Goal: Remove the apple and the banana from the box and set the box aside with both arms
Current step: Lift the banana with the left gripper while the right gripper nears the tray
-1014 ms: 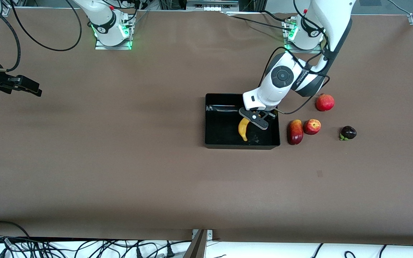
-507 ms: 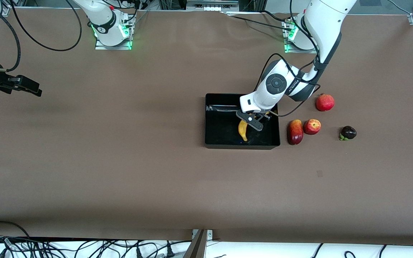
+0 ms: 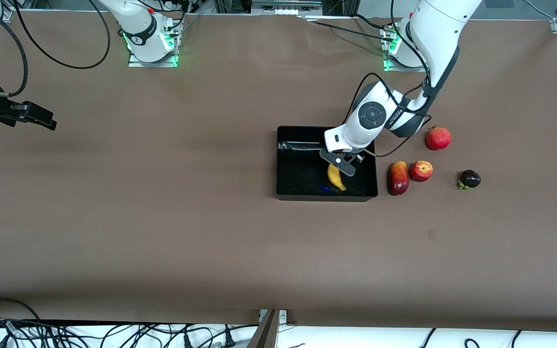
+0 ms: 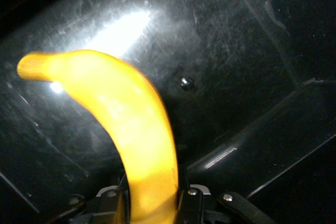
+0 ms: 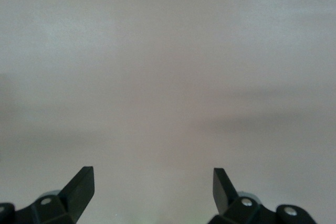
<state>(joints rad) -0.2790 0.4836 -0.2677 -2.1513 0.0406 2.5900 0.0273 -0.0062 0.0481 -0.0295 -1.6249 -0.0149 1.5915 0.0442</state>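
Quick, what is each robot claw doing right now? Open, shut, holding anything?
Left gripper: shut on the banana, over the black tray.
Right gripper: open, holding nothing; that arm waits at its end of the table.

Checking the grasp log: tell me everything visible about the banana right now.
The banana is a curved, smooth, glossy yellow fruit with a blunt stub at its free end, unblemished. The left pincer is shut on one end, the fingers pressing both sides in the left wrist view. It sits inside the black box, over its scratched floor; whether the free end touches the floor cannot be told. The right pincer waits open, away from it.
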